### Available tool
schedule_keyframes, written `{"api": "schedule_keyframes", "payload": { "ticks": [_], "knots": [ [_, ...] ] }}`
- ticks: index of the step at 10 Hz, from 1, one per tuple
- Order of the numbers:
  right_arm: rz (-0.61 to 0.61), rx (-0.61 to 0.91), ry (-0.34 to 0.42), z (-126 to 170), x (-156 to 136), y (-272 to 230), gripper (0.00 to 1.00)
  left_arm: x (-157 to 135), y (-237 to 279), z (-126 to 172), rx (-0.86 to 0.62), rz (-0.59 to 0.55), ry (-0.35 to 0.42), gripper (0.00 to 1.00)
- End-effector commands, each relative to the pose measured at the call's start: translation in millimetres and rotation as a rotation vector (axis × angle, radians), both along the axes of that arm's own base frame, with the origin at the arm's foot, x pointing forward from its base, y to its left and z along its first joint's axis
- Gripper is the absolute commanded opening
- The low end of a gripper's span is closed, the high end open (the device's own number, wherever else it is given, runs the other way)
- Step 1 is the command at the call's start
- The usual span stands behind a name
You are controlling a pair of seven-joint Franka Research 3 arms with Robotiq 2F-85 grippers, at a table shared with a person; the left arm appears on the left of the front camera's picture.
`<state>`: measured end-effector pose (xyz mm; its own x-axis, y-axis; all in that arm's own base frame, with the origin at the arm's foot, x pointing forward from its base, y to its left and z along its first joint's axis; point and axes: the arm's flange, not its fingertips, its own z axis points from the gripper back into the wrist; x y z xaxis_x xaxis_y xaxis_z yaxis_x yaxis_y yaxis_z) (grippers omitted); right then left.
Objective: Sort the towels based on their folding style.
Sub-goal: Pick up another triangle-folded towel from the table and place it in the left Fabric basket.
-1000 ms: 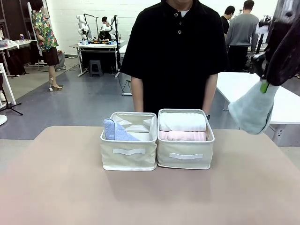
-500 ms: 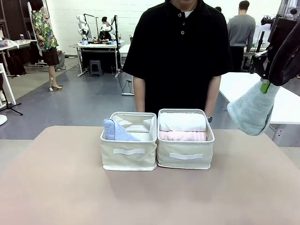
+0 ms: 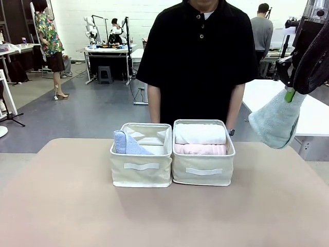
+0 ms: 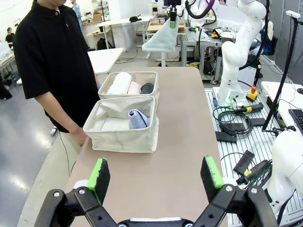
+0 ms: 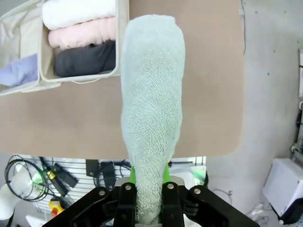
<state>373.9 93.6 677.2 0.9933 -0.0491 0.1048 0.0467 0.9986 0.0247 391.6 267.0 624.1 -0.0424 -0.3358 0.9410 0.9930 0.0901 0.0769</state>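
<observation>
Right fingers (image 3: pixel 290 95) pinch the teal cone towel (image 3: pixel 277 121) aloft, likely for the left bin's (image 3: pixel 123 177) lavender cone (image 3: pixel 126 144); left fingers (image 4: pixel 211 171) wide.

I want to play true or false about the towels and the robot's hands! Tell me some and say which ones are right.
1. The right gripper is shut on the pale teal towel, holding it up off the table. True.
2. The left gripper is holding a towel too. False: its jaws stand open with nothing between them.
3. The blue towel sits in the left bin. True.
4. The pink towel shares a bin with the blue towel. False: it lies in the right bin, between the white towel and the dark grey towel.
</observation>
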Motion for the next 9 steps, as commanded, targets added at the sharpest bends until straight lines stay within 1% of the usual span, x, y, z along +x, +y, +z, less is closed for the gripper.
{"api": "schedule_keyframes", "payload": {
  "ticks": [1,2,3,4,5,6,7,8,9],
  "knots": [
    [0.195,-0.117,-0.038,16.5,9.0,52.7,0.18,-3.3,-1.1,-0.5,-0.005,-0.002,-0.007,1.0],
    [0.375,-0.187,-0.047,26.7,18.2,104.6,0.18,-3.3,-1.1,-0.5,-0.005,-0.002,-0.007,1.0],
    [0.519,-0.221,-0.044,30.6,29.4,153.0,0.18,-3.3,-1.1,-0.5,-0.005,-0.002,-0.007,1.0],
    [0.638,-0.286,-0.059,28.6,43.4,203.4,0.18,-3.3,-1.1,-0.5,-0.005,-0.002,-0.007,1.0],
    [0.724,-0.343,-0.087,23.4,61.5,237.7,0.18,-3.3,-1.1,-0.5,-0.005,-0.002,-0.007,1.0],
    [0.802,-0.323,-0.128,19.8,81.5,260.5,0.18,-3.3,-1.1,-0.5,-0.005,-0.002,-0.007,1.0],
    [0.909,-0.281,-0.181,18.2,96.6,275.7,0.18,-3.3,-1.1,-0.5,-0.005,-0.002,-0.007,1.0],
    [1.018,-0.253,-0.191,13.4,110.8,285.7,0.18,-3.3,-1.1,-0.5,-0.005,-0.002,-0.007,1.0],
    [1.06,-0.276,-0.213,7.9,120.8,289.7,0.18,-3.3,-1.1,-0.5,-0.005,-0.002,-0.007,1.0]
  ]
}}
